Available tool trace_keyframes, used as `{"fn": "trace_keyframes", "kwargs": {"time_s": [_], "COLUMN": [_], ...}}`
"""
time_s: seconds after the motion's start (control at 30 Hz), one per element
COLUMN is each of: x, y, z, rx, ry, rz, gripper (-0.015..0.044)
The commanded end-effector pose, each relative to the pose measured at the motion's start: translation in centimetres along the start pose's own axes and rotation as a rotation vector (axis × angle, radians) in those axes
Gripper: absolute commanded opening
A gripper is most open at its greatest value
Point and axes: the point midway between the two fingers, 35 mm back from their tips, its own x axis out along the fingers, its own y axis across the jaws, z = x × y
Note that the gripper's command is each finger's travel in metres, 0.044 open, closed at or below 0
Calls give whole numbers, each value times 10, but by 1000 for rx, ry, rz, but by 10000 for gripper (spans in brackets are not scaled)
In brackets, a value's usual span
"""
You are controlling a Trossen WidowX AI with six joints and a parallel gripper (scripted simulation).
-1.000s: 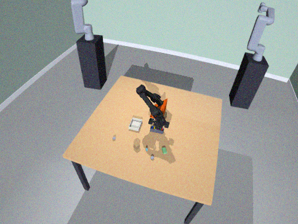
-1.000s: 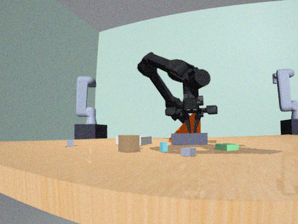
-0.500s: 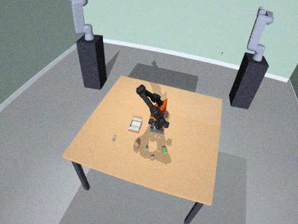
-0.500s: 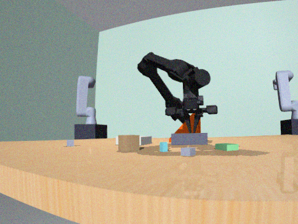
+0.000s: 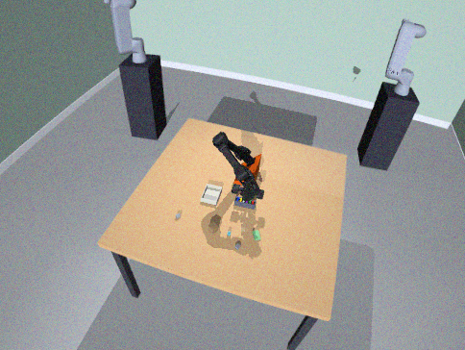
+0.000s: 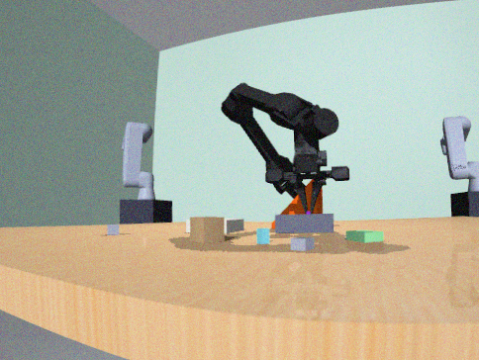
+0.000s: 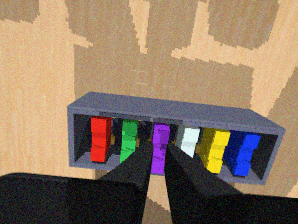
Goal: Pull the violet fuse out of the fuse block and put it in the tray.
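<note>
My gripper (image 6: 308, 212) (image 7: 158, 149) is almost shut, pinching the violet fuse (image 6: 309, 213) (image 7: 160, 145). The fuse is in the fuse block (image 6: 304, 224) (image 7: 167, 106), between the green (image 7: 129, 135) and white (image 7: 190, 140) ones. From the side, I see only its tip. The 2 fingers hide parts of the row.

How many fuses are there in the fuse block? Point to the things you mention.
6, in one row from left to right in the wrist view: red (image 7: 101, 139), green (image 7: 129, 140), violet (image 7: 160, 142), white (image 7: 189, 142), yellow (image 7: 216, 150), blue (image 7: 245, 154).
</note>
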Motion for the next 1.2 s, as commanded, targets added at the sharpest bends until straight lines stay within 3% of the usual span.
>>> {"fn": "trace_keyframes", "kwargs": {"time_s": [0.0,1.17], "x": [-3,-20], "y": [1,1], "z": [0,0], "rx": [3,1], "ry": [-1,-2], "rz": [3,2], "gripper": [0,0]}}
